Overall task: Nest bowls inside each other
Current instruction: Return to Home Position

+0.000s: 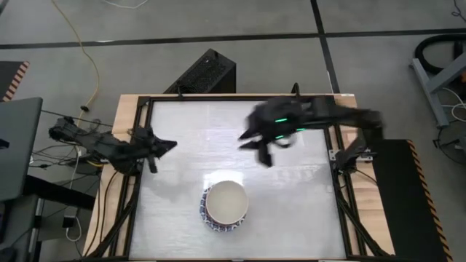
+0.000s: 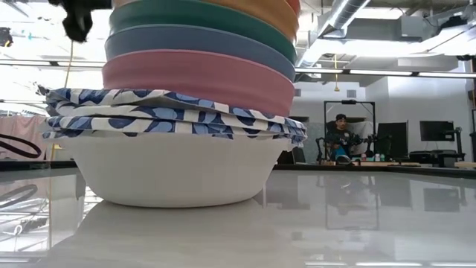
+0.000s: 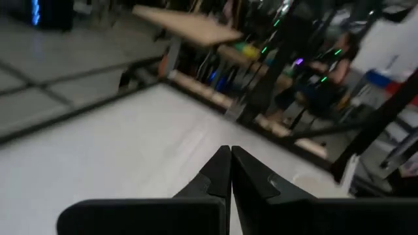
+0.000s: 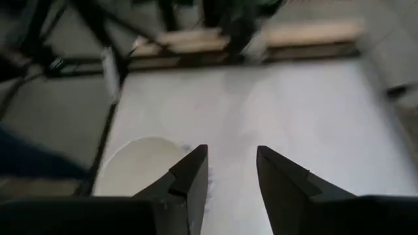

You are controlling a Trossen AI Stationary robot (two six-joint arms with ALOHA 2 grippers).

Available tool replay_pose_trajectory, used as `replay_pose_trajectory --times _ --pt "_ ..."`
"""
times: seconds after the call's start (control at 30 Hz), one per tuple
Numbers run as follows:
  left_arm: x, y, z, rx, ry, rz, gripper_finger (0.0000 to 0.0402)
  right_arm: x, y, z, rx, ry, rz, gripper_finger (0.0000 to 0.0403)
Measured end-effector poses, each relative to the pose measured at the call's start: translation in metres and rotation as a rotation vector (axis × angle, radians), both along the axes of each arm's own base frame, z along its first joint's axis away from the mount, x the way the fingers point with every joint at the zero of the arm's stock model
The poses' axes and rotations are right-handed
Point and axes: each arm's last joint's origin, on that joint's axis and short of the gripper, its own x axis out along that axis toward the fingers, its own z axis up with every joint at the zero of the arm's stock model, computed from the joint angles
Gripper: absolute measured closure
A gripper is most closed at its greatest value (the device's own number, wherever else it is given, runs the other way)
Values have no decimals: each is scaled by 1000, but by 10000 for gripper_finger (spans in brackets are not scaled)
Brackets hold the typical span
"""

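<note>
One nested stack of bowls [image 1: 226,204] stands near the table's front edge, around the middle. Seen from above, a cream bowl [image 1: 227,199] lies on top inside blue-patterned rims. The low view shows the stack [image 2: 186,104] from the side: a white bowl [image 2: 178,175] rests by its base on the table, then blue-patterned rims, then pink, dark blue, teal and orange bowls. My right gripper [image 1: 256,143] hangs open above the table, beyond the stack, with nothing between its fingers [image 4: 232,176]. My left gripper [image 1: 166,145] is shut and empty at the table's left, also seen in its own wrist view [image 3: 230,171].
Bare tabletop [image 1: 298,211] lies on all sides of the stack. A black box [image 1: 205,73] sits on the floor past the far edge and a grey panel stands to the left. A person [image 2: 341,138] sits in the room behind.
</note>
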Motion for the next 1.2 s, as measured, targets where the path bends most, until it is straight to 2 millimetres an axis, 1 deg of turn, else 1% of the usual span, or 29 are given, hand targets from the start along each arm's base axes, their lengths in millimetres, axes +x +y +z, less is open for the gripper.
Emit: replay_pose_trajectory --times 0.07,0.13,0.23,0.27,0.33,0.37,0.43,0.5,0.57,0.6,0.67,0.73,0.8,0.83,0.9,0.93,1.03,1.13,1.2 --pt "-8 4 17 39 -41 -1 401 -34 -1 22 -57 -71 -62 252" --pt "-17 8 33 72 -82 18 401 -66 0 39 -87 -130 -98 252" --pt "-32 17 52 173 -95 109 402 -116 -2 55 -157 -169 -48 250" --pt "-36 19 56 221 -84 146 402 -134 -3 58 -136 -165 -48 249" --pt "-45 24 64 285 -71 188 402 -167 -4 62 -32 -160 -71 249" --pt "-48 25 67 294 -78 189 402 -180 -3 63 2 -161 -67 249" --pt "-53 27 71 290 -100 176 401 -202 -4 62 -26 -154 -57 249" --pt "-58 29 73 307 -100 177 401 -219 -8 64 -69 -223 -114 249" --pt "-59 30 71 329 -73 186 402 -235 -11 61 -74 -275 -118 249" --pt "-60 31 70 322 -67 201 402 -240 -12 58 -66 -302 -110 249" --pt "-61 31 67 282 -65 189 402 -248 -13 50 -54 -371 -94 249" --pt "-63 31 63 266 -63 137 402 -261 -16 36 -39 -431 -83 249" --pt "-65 30 58 257 -51 19 402 -268 -18 20 -19 -503 -84 249" --pt "-66 29 55 252 -52 -42 402 -270 -19 8 -22 -528 -95 249" --pt "-69 29 54 212 -82 -101 401 -273 -21 -12 -31 -594 -111 249" --pt "-71 29 54 199 -97 -113 401 -275 -21 -22 -29 -632 -119 249" --pt "-78 31 50 176 -157 -167 401 -273 -21 -59 -18 -662 -122 249" --pt "-89 34 44 167 -227 -205 402 -275 -22 -87 10 -742 -138 249" --pt "-97 37 37 149 -270 -224 402 -279 -23 -104 27 -784 -143 249"
